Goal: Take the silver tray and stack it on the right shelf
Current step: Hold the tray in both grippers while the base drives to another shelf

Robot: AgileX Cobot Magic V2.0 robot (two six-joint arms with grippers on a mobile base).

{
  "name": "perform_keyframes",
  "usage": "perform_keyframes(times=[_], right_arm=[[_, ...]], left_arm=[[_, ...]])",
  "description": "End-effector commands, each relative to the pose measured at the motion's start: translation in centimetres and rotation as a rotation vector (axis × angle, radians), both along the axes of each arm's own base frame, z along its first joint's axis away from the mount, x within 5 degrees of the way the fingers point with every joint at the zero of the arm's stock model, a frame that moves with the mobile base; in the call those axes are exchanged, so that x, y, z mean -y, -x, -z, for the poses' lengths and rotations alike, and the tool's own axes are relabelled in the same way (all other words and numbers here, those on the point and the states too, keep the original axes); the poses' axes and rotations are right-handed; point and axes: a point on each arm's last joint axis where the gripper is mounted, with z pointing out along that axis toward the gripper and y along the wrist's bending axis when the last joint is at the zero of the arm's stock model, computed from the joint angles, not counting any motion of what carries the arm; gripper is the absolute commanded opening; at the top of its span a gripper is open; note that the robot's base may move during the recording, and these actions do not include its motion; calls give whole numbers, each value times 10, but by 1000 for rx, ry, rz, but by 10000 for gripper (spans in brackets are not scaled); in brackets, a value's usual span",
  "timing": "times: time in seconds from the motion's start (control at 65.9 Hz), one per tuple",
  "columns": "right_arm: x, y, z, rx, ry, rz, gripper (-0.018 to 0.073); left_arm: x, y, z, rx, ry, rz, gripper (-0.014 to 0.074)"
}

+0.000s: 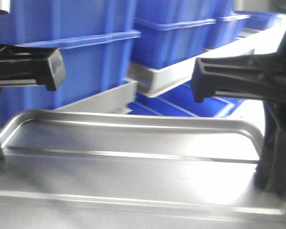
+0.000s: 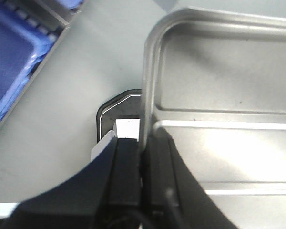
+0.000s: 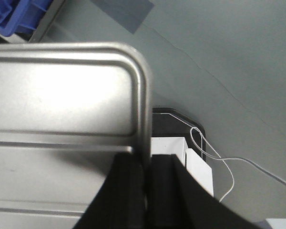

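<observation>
Left end effector (image 2: 143,143): is clamping narrow on the left short rim of the silver tray (image 1: 133,162), one finger inside the rim and one outside.
Right end effector (image 3: 145,164): is pinching the opposite short rim in the same way.
Silver tray: is hanging between both arms across the lower half of the front frame, its long axis and ribs running left to right.
Right shelf (image 1: 174,76): is not in view yet.
Blue bins (image 1: 86,57): are filling the upper frame on the left shelf's steel rails, so a free slot is not showing.
Floor (image 3: 229,57): is lying grey beneath the tray in both wrist views, with no surface carrying it.
Coming move: is likely calling for both arms to move away from the left shelf together.
</observation>
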Motion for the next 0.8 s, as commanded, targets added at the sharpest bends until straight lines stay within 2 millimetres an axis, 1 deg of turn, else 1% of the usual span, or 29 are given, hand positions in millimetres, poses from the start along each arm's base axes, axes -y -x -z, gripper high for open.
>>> perform_keyframes(times=[0.0, 0.486, 0.789], right_arm=[[6, 0, -11, 31, 17, -3, 52], [20, 8, -8, -57, 165, 36, 52], [25, 11, -8, -92, 224, 51, 52]], left_arm=[[-3, 1, -14, 37, 22, 3, -100], [-3, 1, -14, 36, 20, 3, -100], [-11, 6, -12, -16, -70, -14, -100]])
